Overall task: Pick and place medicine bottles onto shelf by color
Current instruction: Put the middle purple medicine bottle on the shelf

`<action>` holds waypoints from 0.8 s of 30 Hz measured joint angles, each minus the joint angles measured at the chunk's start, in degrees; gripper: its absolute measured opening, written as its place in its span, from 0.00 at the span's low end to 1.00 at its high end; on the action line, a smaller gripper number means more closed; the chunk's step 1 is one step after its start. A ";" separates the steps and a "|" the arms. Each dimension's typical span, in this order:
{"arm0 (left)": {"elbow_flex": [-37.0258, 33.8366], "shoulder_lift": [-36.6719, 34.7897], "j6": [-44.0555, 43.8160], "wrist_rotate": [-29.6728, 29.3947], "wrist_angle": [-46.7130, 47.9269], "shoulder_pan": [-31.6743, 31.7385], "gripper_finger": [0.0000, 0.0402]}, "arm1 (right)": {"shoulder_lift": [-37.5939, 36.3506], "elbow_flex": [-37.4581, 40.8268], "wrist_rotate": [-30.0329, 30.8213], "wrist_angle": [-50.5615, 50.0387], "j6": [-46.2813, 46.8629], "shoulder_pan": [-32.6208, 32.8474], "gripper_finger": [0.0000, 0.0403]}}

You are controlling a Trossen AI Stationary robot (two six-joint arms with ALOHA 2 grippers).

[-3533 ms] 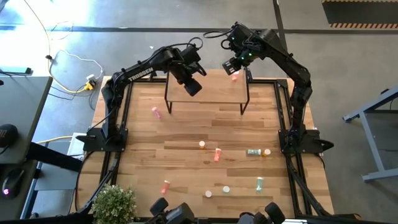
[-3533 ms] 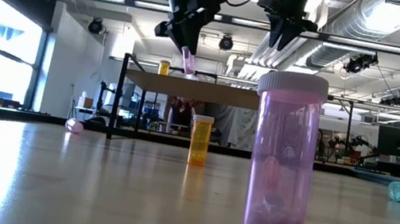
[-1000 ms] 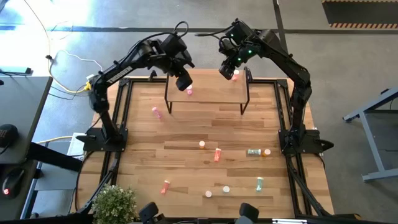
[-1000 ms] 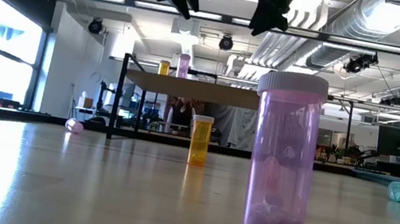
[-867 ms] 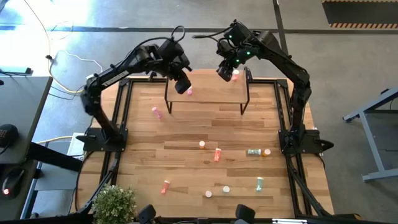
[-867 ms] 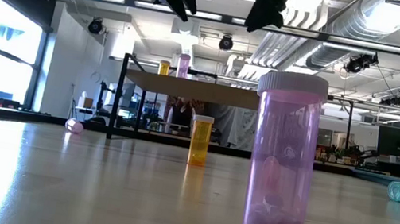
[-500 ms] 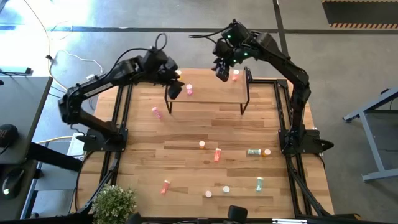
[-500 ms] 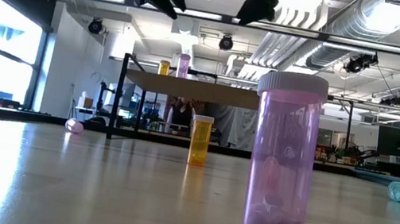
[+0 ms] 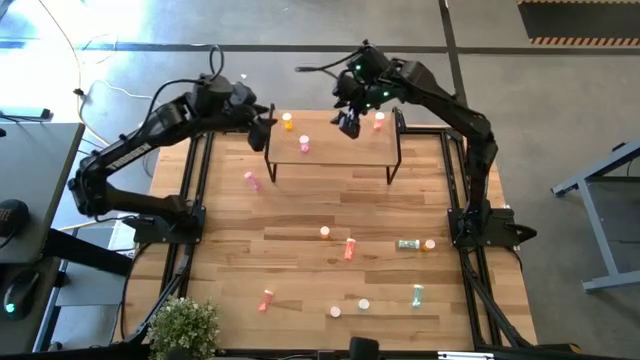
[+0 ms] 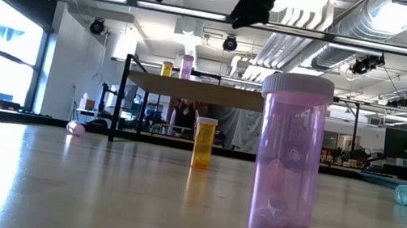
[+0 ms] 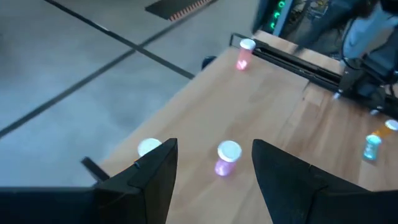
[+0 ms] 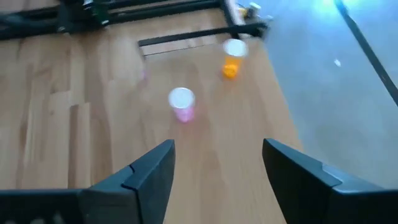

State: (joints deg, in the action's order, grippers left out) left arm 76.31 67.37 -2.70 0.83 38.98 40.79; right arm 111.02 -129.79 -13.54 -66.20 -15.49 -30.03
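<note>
The shelf (image 9: 340, 150) stands at the table's far side. An orange bottle (image 9: 288, 121), a pink bottle (image 9: 304, 144) and a red bottle (image 9: 378, 121) stand upright on it. My left gripper (image 9: 264, 122) hovers open above the shelf's left end, holding nothing; its wrist view shows the pink bottle (image 11: 227, 157) beyond the fingers. My right gripper (image 9: 348, 124) hangs open above the shelf's middle, left of the red bottle, with the pink bottle (image 12: 181, 102) and orange bottle (image 12: 232, 59) ahead of it. Both grippers sit high above the shelf (image 10: 191, 87) in the low view.
More bottles lie or stand on the table: a pink one (image 9: 250, 180) left of the shelf, a red one (image 9: 349, 248), teal ones (image 9: 407, 244) (image 9: 418, 294) and an orange one (image 9: 429, 244) nearer the front. A potted plant (image 9: 185, 325) stands at the near left corner.
My left gripper has drawn away from the pink bottle toward the table's left edge; the bottle stays upright on the shelf. My right gripper has moved left along the shelf, away from the red bottle, which stays standing at the shelf's right end.
</note>
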 joint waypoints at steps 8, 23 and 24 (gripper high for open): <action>0.00 -0.80 2.90 0.03 0.09 2.57 0.49 | 0.04 8.69 -0.52 11.37 -1.62 2.63 0.58; 0.00 -0.78 2.94 0.45 0.18 4.73 0.49 | -0.06 21.96 -0.59 31.43 -0.90 5.20 0.58; 0.00 -0.78 2.93 0.46 0.18 4.71 0.49 | -0.09 22.96 -0.59 32.73 -0.20 5.33 0.58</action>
State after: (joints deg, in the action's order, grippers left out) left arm 76.31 66.59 0.23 1.29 39.16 45.49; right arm 110.93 -106.83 -14.13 -33.47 -15.68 -24.69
